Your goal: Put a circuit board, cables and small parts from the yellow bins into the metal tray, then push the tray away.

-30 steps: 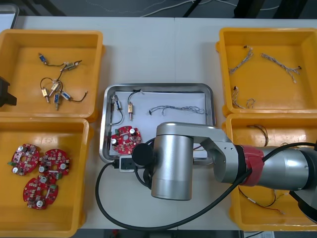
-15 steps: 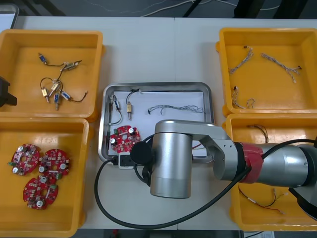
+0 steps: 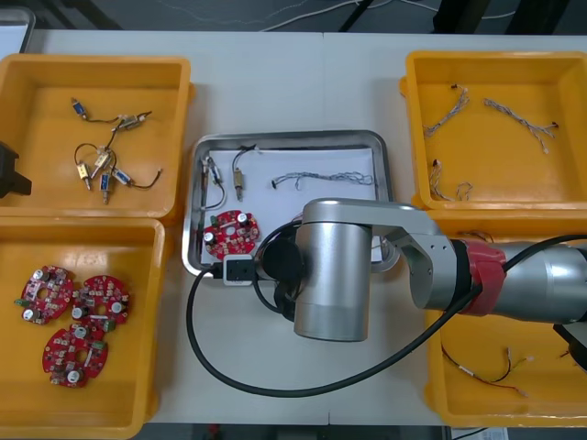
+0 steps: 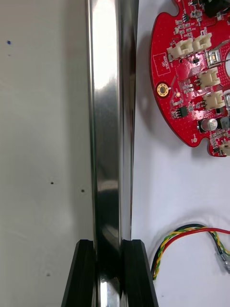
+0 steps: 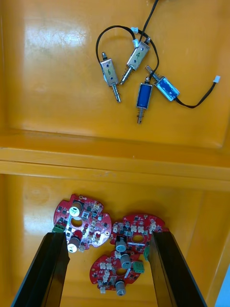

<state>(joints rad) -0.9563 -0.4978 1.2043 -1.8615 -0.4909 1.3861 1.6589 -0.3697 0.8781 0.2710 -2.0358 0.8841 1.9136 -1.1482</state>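
Front view: desk (image 3: 275,92), metal tray (image 3: 290,137) at centre holding a circuit board (image 3: 231,233). The right end effector (image 4: 109,245) pinches its rim; the left end effector (image 5: 108,235) gapes.

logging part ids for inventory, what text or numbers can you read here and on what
"6": handwritten on a small metal part in a yellow bin near the open left gripper.
"4": handwritten on the neighbouring metal part.
Circuit board in the metal tray, whose rim the right gripper clamps: "QC" beside a printed box, other print too small to read.
Nothing else clearly legible.
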